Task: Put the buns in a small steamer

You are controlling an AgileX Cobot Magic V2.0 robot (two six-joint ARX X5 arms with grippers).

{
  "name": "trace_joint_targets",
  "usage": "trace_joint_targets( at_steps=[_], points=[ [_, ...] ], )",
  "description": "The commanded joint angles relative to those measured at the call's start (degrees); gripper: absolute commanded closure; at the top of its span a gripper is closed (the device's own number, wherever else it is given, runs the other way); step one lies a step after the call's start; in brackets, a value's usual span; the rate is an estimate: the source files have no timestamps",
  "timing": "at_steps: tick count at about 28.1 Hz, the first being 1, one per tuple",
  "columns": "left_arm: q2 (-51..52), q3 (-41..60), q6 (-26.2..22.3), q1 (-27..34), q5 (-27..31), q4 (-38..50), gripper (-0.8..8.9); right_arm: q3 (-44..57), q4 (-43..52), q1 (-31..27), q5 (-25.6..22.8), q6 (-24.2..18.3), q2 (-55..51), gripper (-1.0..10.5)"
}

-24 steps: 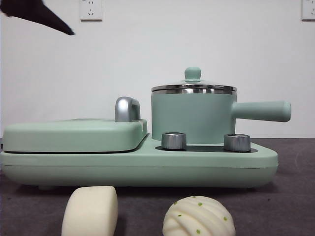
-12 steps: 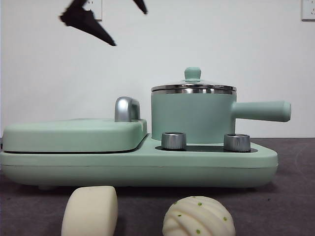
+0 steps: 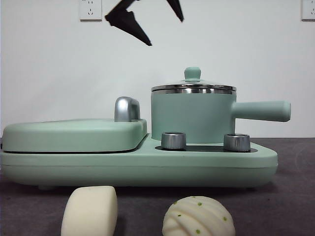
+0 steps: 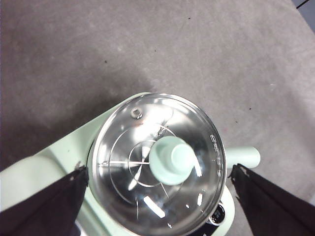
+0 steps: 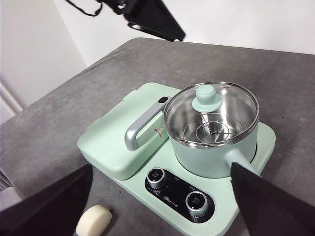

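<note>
We see our left claw (image 3: 157, 27) spread wide, poised high over the small steamer (image 3: 193, 115), whose glass lid (image 4: 157, 164) is on. Our right claw (image 5: 157, 196) also stands apart, back from the appliance. The smooth bun (image 3: 90, 211) and the ridged bun (image 3: 199, 217) lie on the counter (image 3: 290, 196) in front of the green base (image 3: 147, 169).

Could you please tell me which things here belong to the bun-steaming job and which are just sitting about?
Job: smooth bun, ridged bun, small steamer with its glass lid, open left gripper above it.

Bystanders: closed griddle, two knobs, wall sockets.
</note>
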State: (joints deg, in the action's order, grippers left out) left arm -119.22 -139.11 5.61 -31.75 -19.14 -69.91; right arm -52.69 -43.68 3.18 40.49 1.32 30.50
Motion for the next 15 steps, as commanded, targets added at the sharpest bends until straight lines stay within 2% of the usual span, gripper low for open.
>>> trace_joint_targets(
  at_steps=[1,6,15],
  points=[
    [-3.21,-3.13,-1.2,-1.64,2.12,-0.52,3.5,-0.68,0.33,0.13,0.0,0.2,0.26,5.0],
    [-5.6,-3.23,-5.07,-5.31,7.3,-1.86,3.5,-0.68,0.33,0.13,0.0,0.44,0.26,5.0],
    [-8.81,-3.23,-6.1,-8.28,9.27,-2.05,3.82,-0.68,0.31,0.13,0.0,1.29,0.26,5.0]
  ],
)
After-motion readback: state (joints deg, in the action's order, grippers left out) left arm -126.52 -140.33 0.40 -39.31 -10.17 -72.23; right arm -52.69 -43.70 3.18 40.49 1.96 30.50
